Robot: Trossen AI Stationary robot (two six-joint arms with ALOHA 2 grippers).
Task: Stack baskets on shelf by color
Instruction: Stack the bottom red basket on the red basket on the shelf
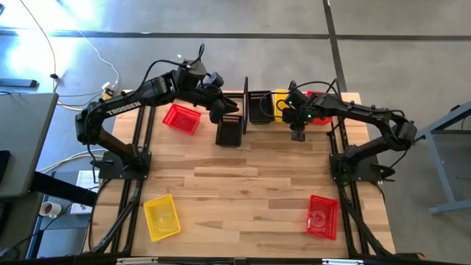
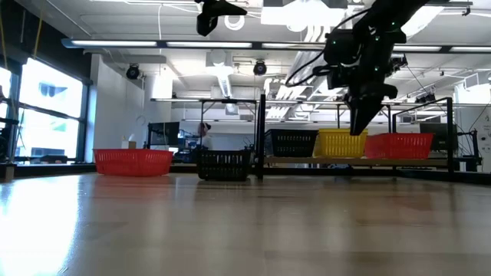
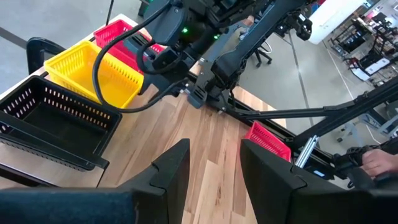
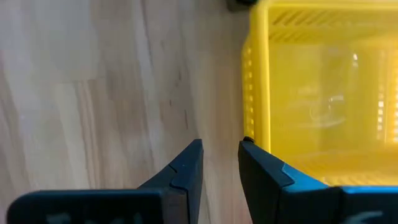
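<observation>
**Both pincers empty above the shelf row**

The shelf [image 1: 246, 103] stood at the far edge of the table [image 1: 243, 184], with a black basket [image 1: 260, 107], a yellow basket [image 1: 282, 103] and a red basket [image 1: 319, 110] sitting side by side on its base. The right pincer [image 1: 297, 135] hung above the table just in front of the yellow basket; its fingers [image 4: 186, 168] stood a little apart with only bare wood between them, one fingertip close to the basket's near wall but gripping nothing. The left pincer [image 1: 218, 110] was raised near the shelf's left end, its fingers [image 3: 171, 171] likewise apart and empty.

Off the shelf, a second black basket [image 1: 229, 131] rested on the table just left of the rack, and another red basket [image 1: 181, 118] lay farther left, below the left arm. Near the front edge lay a yellow basket [image 1: 161, 217] on the left side and a red basket [image 1: 323, 217] on the right, well apart from each other and from the shelf.
</observation>
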